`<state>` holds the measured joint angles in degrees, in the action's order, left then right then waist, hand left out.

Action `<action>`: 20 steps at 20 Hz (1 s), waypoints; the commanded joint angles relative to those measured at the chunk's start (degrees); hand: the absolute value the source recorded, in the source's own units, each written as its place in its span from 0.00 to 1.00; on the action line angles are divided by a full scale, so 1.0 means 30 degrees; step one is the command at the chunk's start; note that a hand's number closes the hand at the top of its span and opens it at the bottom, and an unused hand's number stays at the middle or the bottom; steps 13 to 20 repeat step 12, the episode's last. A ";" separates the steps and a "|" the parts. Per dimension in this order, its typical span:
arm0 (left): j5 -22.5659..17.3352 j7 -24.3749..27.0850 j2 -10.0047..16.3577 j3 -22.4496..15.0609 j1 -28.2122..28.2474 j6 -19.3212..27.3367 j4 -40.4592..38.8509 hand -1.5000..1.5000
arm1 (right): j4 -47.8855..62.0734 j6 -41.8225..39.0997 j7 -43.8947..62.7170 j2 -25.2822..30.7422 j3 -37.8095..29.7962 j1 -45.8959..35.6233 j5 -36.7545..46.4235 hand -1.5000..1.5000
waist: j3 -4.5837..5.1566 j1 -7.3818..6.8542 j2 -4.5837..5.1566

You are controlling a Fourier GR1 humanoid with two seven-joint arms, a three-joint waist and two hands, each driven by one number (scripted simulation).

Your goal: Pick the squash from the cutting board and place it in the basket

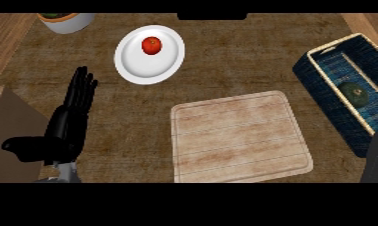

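A brown, mottled counter [244, 55] fills the view under even, soft light. Pale wooden strips [13, 35] border it at both far corners; a duller brown patch [18, 115] lies at lower left.

Counter [244, 60], cutting board [240, 137], plate [130, 67], basket [317, 77], pot [68, 23]

The basket [316, 81] runs past the view's right edge.

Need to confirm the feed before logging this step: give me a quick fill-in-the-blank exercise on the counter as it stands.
1. The squash lies inside the ____.
2. The cutting board has ____ on it.
3. The red fruit sits on the white ____.
Missing words: basket; nothing; plate.
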<state>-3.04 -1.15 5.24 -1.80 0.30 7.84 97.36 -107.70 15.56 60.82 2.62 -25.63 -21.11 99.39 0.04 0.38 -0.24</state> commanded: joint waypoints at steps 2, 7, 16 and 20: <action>0.0381 0.0711 -0.0501 -0.0422 0.0680 0.0162 -0.0299 0.50 | -0.4725 -0.0959 0.2858 -0.0838 0.1237 0.1300 0.1302 0.00 | 0.0005 0.0003 -0.0012; -0.0268 -0.0984 0.0484 0.0559 -0.0340 -0.0333 0.0360 0.50 | -0.9779 -0.3406 0.1037 -0.0865 0.1403 0.3619 -0.0709 0.00 | -0.0009 0.0035 0.0002; 0.0067 0.0401 -0.0094 0.0324 0.0111 -0.0238 -0.0352 0.50 | -1.2833 -0.2799 0.1913 -0.0872 0.3674 0.6608 -0.2073 0.00 | -0.0014 -0.0062 0.0032; 0.0067 0.0401 -0.0094 0.0324 0.0111 -0.0238 -0.0352 0.50 | -1.2833 -0.2799 0.1913 -0.0872 0.3674 0.6608 -0.2073 0.00 | -0.0014 -0.0062 0.0032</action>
